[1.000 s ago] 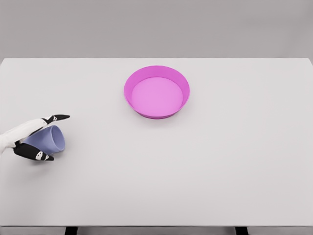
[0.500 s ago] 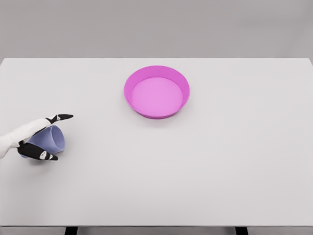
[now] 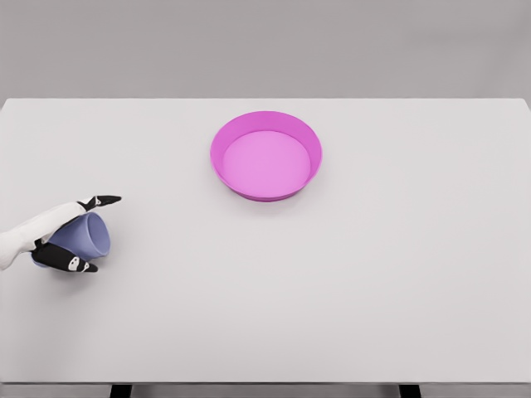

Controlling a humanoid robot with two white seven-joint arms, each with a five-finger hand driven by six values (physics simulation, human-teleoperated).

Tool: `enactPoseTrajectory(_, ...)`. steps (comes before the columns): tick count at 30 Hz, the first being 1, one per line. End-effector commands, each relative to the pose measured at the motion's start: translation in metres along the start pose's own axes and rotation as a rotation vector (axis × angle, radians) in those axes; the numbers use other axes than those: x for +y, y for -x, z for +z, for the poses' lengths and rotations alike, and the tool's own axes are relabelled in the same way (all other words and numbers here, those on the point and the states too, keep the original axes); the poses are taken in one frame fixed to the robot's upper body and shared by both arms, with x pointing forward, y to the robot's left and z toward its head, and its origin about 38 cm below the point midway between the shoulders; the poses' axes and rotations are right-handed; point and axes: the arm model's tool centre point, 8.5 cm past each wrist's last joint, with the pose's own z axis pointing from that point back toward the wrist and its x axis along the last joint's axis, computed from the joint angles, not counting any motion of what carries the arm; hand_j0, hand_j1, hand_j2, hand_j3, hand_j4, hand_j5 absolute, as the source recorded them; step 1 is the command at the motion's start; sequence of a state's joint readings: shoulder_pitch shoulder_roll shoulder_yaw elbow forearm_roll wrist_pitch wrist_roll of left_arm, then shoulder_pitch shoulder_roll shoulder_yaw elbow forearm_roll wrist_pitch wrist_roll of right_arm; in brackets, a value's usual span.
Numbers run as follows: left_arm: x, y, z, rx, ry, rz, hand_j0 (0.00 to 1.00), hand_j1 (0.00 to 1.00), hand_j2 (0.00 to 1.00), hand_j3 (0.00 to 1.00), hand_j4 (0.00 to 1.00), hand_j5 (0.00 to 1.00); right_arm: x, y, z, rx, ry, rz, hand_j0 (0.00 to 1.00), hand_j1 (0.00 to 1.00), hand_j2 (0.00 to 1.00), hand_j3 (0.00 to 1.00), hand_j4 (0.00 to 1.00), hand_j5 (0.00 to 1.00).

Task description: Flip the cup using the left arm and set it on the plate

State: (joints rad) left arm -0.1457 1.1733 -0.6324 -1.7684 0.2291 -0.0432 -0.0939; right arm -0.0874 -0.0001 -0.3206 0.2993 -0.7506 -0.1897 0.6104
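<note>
At the far left edge you have the left hand [image 3: 51, 238], its white forearm coming in from the picture's left border. Its fingers are open around the cup [image 3: 80, 235]: one dark-tipped finger [image 3: 99, 201] stretches over the top of the cup toward the right, and another dark-tipped digit [image 3: 70, 262] wraps under the near side, so the cup lies between them.

The cup is pale blue-violet and lies on its side, not upright. Its long axis runs roughly left to right, tipped slightly away from you at the right end. You see the round open mouth facing right and a little toward the camera, with the inside wall visible; the closed base points left, into the palm, and is hidden by the hand. The cup's lower side touches the table [image 3: 348, 282]; a faint shadow sits right beneath it.

Moving right, the white table stretches bare across the middle. The pink plate [image 3: 310, 143] sits upright with a raised rim, behind the centre of the table and well apart from the cup, up and to the right of it. Nothing lies in the plate.
</note>
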Motion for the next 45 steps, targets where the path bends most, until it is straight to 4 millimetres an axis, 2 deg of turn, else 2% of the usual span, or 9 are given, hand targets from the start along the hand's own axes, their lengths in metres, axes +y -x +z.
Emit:
enactPoseTrajectory(1,0.000,0.003,0.000,0.034,-0.001,0.002,0.99,0.99,0.99,0.99,0.99,0.99,0.000,0.000,0.000,0.000,-0.001,0.001,1.00,1.00,1.00,1.00,1.00,1.00)
enactPoseTrajectory(4,0.000,0.005,0.000,0.042,0.002,0.004,0.78,0.78,0.78,0.78,0.78,0.78,0.000,0.000,0.000,0.000,-0.001,0.001,1.00,1.00,1.00,1.00,1.00,1.00)
enactPoseTrajectory(9,-0.003,0.005,0.001,0.044,0.012,0.006,0.57,0.57,0.57,0.57,0.57,0.57,0.000,0.000,0.000,0.000,-0.001,0.001,1.00,1.00,1.00,1.00,1.00,1.00)
enactPoseTrajectory(18,-0.001,0.002,0.000,0.012,0.001,0.001,0.51,0.51,0.51,0.51,0.51,0.51,0.000,0.000,0.000,0.000,-0.001,0.001,1.00,1.00,1.00,1.00,1.00,1.00)
enactPoseTrajectory(27,0.019,-0.041,0.002,-0.332,-0.064,-0.045,0.47,0.47,0.47,0.47,0.47,0.47,0.000,0.000,0.000,0.000,-0.001,0.001,1.00,1.00,1.00,1.00,1.00,1.00)
enactPoseTrajectory(32,0.006,-0.056,-0.014,-0.415,-0.084,0.011,0.47,0.47,0.47,0.47,0.47,0.47,0.000,0.000,0.000,0.000,-0.001,0.001,1.00,1.00,1.00,1.00,1.00,1.00)
enactPoseTrajectory(38,0.012,-0.066,-0.014,-0.494,-0.105,-0.001,0.47,0.47,0.47,0.47,0.47,0.47,0.000,0.000,0.000,0.000,-0.001,0.001,1.00,1.00,1.00,1.00,1.00,1.00)
enactPoseTrajectory(42,0.001,-0.077,-0.026,-0.541,-0.116,0.048,0.47,0.47,0.47,0.47,0.47,0.47,0.000,0.000,0.000,0.000,-0.001,0.001,1.00,1.00,1.00,1.00,1.00,1.00)
enactPoseTrajectory(45,0.003,-0.085,-0.031,-0.567,-0.131,0.053,0.48,0.48,0.48,0.48,0.48,0.48,0.000,0.000,0.000,0.000,-0.001,0.001,1.00,1.00,1.00,1.00,1.00,1.00)
